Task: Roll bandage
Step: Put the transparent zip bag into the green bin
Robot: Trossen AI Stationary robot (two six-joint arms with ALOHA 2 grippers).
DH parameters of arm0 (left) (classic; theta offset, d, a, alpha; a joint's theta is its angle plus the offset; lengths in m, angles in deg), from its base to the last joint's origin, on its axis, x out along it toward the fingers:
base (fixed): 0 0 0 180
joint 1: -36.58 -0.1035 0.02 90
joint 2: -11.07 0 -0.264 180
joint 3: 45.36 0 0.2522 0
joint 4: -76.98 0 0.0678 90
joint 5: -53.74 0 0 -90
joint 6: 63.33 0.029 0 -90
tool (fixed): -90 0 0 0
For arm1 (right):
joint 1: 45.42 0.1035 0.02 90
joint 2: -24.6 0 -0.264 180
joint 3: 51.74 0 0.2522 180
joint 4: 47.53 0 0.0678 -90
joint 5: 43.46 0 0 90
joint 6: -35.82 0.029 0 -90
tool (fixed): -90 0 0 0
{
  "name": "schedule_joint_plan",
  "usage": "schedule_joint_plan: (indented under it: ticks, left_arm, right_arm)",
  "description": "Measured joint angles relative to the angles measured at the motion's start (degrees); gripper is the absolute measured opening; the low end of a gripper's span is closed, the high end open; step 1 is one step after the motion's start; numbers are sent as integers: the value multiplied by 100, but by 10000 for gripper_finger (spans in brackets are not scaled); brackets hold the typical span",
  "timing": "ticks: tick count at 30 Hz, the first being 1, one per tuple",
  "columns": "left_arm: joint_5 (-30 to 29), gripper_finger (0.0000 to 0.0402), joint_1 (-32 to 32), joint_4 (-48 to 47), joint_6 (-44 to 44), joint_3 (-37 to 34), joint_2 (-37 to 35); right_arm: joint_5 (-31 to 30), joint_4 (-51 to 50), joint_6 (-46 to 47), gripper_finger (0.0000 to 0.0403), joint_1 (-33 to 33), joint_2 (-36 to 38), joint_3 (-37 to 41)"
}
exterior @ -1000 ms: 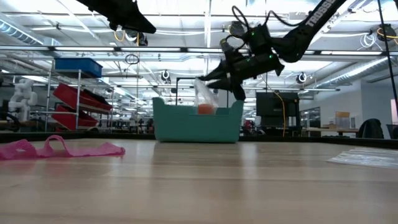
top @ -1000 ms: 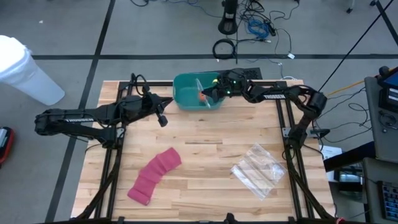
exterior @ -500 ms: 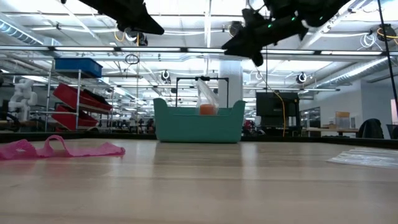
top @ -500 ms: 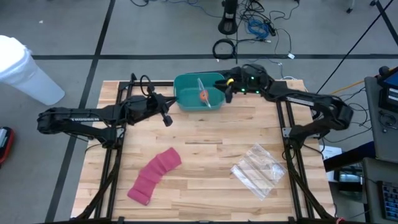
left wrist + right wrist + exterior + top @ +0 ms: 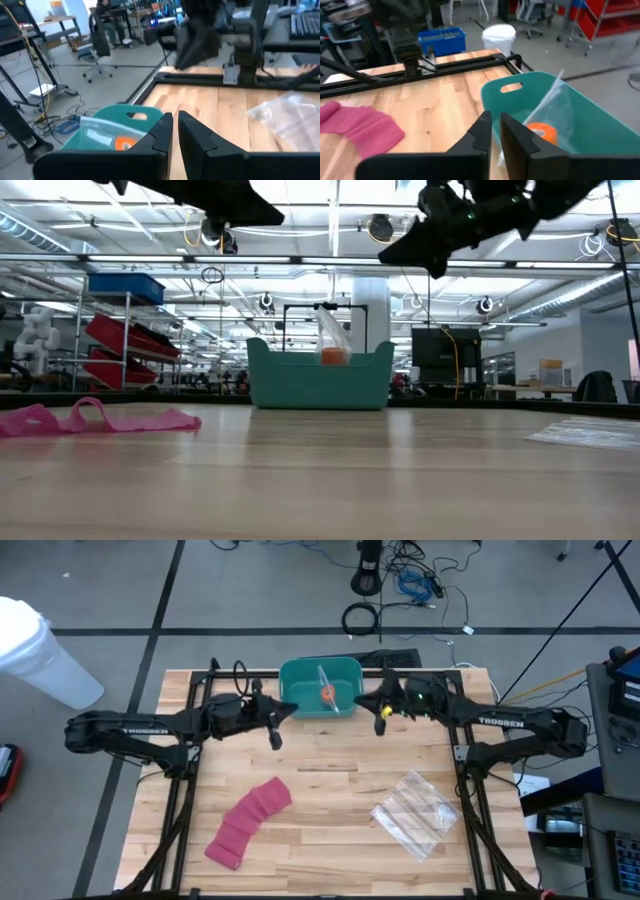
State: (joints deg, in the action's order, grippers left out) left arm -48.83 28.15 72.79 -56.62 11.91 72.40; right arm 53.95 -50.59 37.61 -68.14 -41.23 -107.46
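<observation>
Bandage (image 5: 249,822) flat on table (image 5: 330,800), both pincers aloft.

Around the teal bin (image 5: 300,700) both arms crowd the sides; the table (image 5: 330,790) in front of it lies open.

Pink bandage on the table

The pink bandage (image 5: 248,822) lay unrolled and wrinkled, diagonally on the wooden table's front left part, nothing touching it.
</observation>
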Motion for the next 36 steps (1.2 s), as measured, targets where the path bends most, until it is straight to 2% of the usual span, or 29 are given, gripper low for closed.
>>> schedule_joint_plan:
  ticks: [3,13,20,27,30,36]
  left_arm:
    - [63,35,-23,152,17,4,144]
    - [381,35,-116,410,122,2,804]
    - [432,35,-294,637,-43,0,1247]
    - [1002,35,-452,648,-180,0,1250]
    - [1356,35,-477,638,-183,0,1250]
    - [1401,35,-456,926,-244,-430,1172]
  right_arm:
    - [41,498,-8,5,17,218,496]
    - [-20,524,143,1,48,179,1152]
    - [-19,933,402,0,294,11,1153]
    - [-51,1710,354,0,496,-261,1153]
    - [-267,1832,356,0,498,-610,1048]
    - [-539,1452,377,0,661,-1513,365]
